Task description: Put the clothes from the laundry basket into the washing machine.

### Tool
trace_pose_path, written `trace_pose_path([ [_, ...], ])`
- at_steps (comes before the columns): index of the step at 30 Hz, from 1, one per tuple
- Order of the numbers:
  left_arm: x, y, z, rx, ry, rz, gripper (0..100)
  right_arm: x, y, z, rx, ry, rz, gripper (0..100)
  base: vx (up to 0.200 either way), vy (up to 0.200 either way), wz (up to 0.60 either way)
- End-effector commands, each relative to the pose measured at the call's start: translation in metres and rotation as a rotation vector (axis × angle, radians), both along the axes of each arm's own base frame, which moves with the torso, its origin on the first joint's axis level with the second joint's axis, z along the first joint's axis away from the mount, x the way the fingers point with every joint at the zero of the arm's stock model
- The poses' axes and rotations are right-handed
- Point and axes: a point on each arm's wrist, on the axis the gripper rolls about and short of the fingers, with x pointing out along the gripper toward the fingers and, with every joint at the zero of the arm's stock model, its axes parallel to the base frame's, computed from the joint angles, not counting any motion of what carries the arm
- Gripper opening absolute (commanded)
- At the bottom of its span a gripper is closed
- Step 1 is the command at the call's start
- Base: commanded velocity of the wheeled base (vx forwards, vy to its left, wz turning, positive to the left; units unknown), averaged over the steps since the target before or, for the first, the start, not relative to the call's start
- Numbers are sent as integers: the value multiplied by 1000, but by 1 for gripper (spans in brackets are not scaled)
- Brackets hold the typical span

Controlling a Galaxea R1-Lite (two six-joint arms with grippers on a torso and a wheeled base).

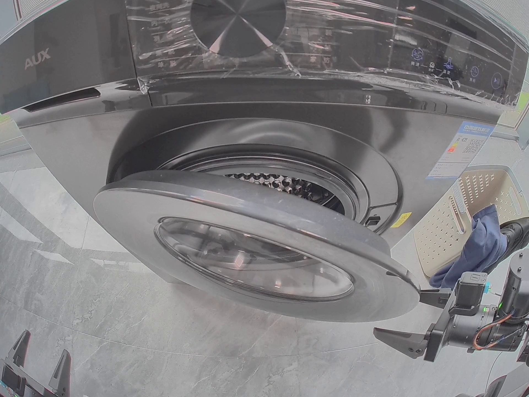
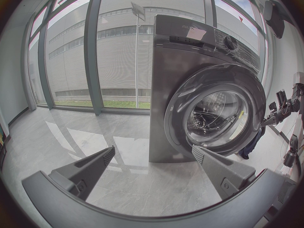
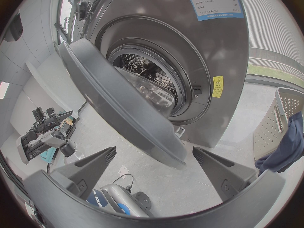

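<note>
The dark grey washing machine (image 1: pixel 330 133) stands ahead with its round door (image 1: pixel 253 249) swung partly open, and the perforated drum (image 1: pixel 286 184) shows behind it. At the right, a beige laundry basket (image 1: pixel 485 199) has a blue garment (image 1: pixel 476 252) draped over its rim. My right gripper (image 1: pixel 413 318) is open and empty, level with the door's free edge (image 3: pixel 171 152); I cannot tell whether it touches. My left gripper (image 1: pixel 44 348) is open and empty, low at the left, away from the machine. The door (image 2: pixel 218 114) faces the left gripper (image 2: pixel 152 149) from a distance.
Grey tiled floor (image 1: pixel 138 326) spreads in front and to the left of the machine. Tall windows (image 2: pixel 95 54) run behind the machine's left side. The half-open door blocks much of the drum's mouth from the front.
</note>
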Motion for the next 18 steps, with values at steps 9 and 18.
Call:
trace_pose_path([
  [9,0,0,-5,0,-2,1,100,3,-3,1,1,-7,-22,100,0,0,0],
  [18,0,0,-5,0,-2,1,100,-3,1,-3,-8,12,21,100,-133,0,0],
])
